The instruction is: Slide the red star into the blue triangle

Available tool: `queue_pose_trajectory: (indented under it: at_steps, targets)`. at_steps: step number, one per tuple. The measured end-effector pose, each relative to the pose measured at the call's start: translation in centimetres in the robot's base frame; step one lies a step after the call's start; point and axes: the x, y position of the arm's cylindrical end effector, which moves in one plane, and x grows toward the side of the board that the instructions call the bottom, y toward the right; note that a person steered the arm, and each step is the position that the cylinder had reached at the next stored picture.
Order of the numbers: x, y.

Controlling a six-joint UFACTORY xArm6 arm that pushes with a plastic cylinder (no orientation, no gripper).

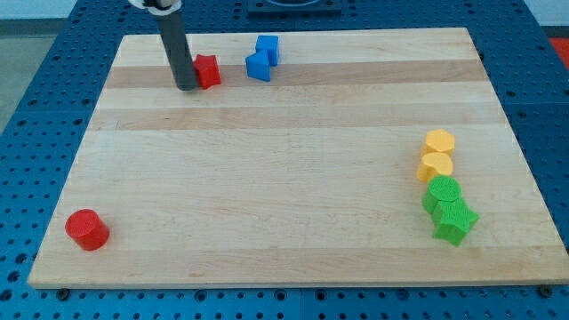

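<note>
The red star [207, 71] lies near the view's top left on the wooden board [267, 178]. My tip [187, 87] touches the star's left side. The blue triangle [258, 67] sits a short way to the star's right, with a small gap between them. A second blue block [268, 48] stands just behind the triangle, touching it.
A red cylinder [86, 229] sits at the bottom left corner. At the right are two yellow blocks [436, 154], one behind the other, and below them a green cylinder [443, 193] and a green star [454, 220], all clustered in a column.
</note>
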Motion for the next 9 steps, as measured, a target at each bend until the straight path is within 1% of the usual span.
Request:
queue_pose_trajectory:
  at_steps: [2, 3, 4, 5, 6, 7, 8, 9]
  targets:
    - [0.0, -1.7]
    - [-0.1, -6.6]
    - [-2.8, -9.1]
    - [-5.4, -8.0]
    - [-3.7, -3.3]
    - [-0.8, 1.4]
    - [0.6, 6.6]
    - [1.3, 7.3]
